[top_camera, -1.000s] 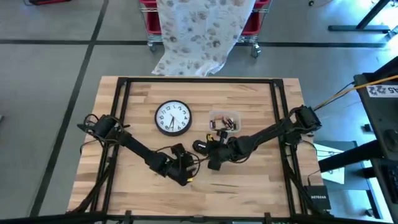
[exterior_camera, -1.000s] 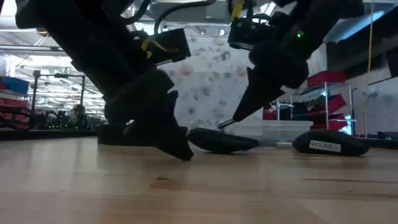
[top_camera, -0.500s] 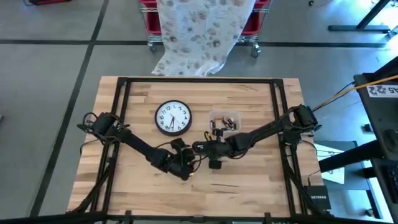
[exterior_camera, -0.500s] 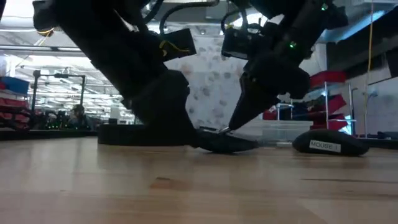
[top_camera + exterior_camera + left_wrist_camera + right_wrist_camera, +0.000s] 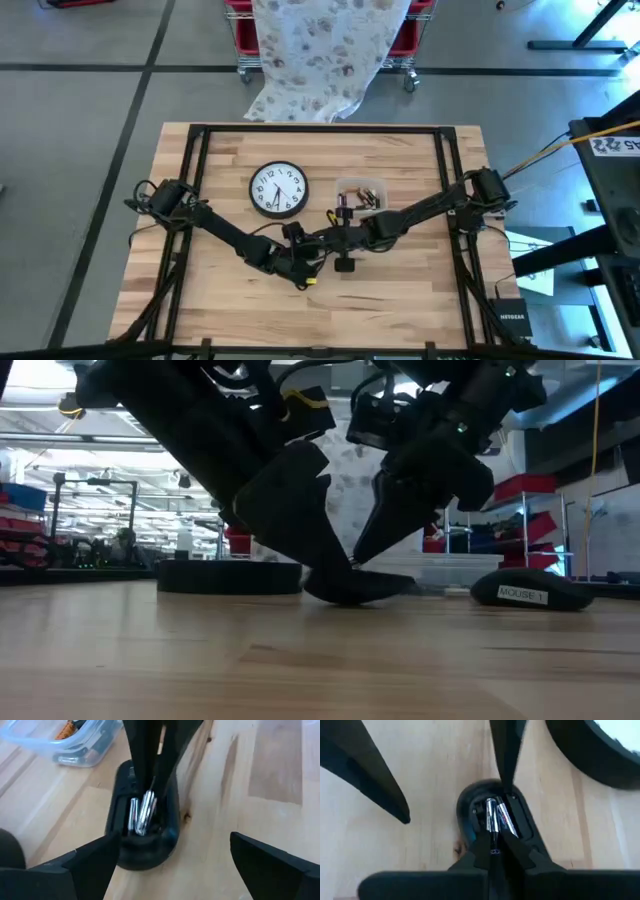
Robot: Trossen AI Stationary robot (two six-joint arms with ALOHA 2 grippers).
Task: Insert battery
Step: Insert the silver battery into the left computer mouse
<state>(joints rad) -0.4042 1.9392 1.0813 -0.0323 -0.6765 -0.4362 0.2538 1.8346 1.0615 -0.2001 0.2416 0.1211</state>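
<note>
Landmark: the black mouse is lying upside down on the wooden bench, its battery bay facing up, near the middle of the bench.
Battery: a silver battery is sitting tilted in the mouse's open bay, one end lower in the bay; a second silver cell is lying alongside it in the same bay.
Right gripper: the right gripper is reaching down over the mouse, its fingers closing together on the end of the tilted battery.
Left gripper: the left gripper is hovering at the opposite end of the mouse from the right one, its fingers spreading wide on either side of the mouse's end, touching nothing that can be seen.
Low view: both arms are crossing above the mouse, the thin tips of the right one meeting at its top surface.
Clock: a round wall clock is lying face up on the bench, beyond the mouse and toward the left arm's side.
Battery tub: a clear plastic tub holding spare batteries is sitting just beyond the mouse, beside the clock.
Second mouse: another dark mouse is resting on the bench well to the side of the first.
</note>
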